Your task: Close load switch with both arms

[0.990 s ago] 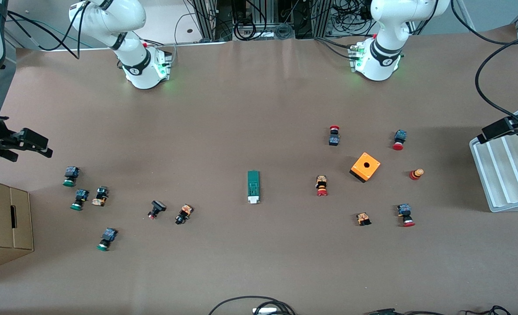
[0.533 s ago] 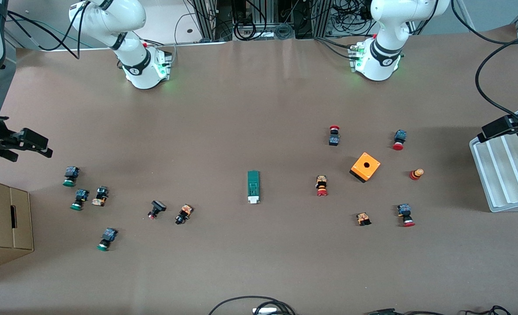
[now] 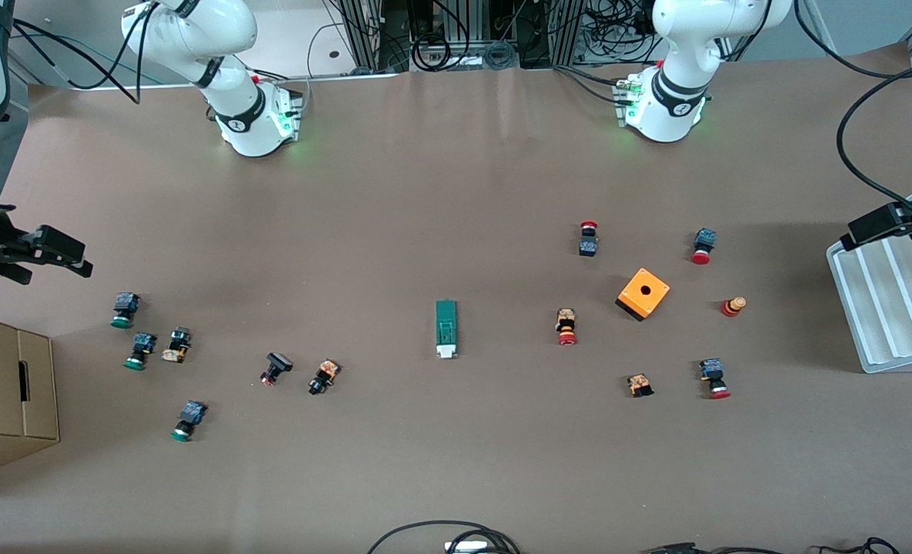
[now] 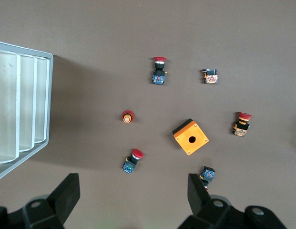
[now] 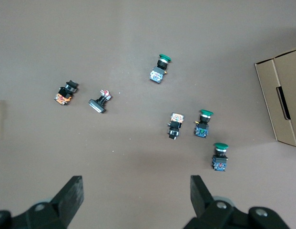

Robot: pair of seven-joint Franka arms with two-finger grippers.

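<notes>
Front view: the load switch (image 3: 445,329) is lying alone mid-table, white tab toward the camera, between a scatter of green-capped buttons (image 3: 125,309) and an orange box (image 3: 643,293). The right gripper (image 3: 55,250) and left gripper (image 3: 886,223) are waiting at opposite table ends.

Left wrist view: the left gripper (image 4: 133,198) is hanging with fingers spread, empty, over the orange box (image 4: 190,137).

Right wrist view: the right gripper (image 5: 136,200) is hovering spread and empty over green-capped buttons (image 5: 203,123).

Matt brown paper covers the bench (image 3: 425,192). The load switch (image 3: 445,328) looks like smooth green plastic, the orange box (image 3: 643,293) glossy plastic, the carton (image 3: 5,392) plain corrugated cardboard.
</notes>
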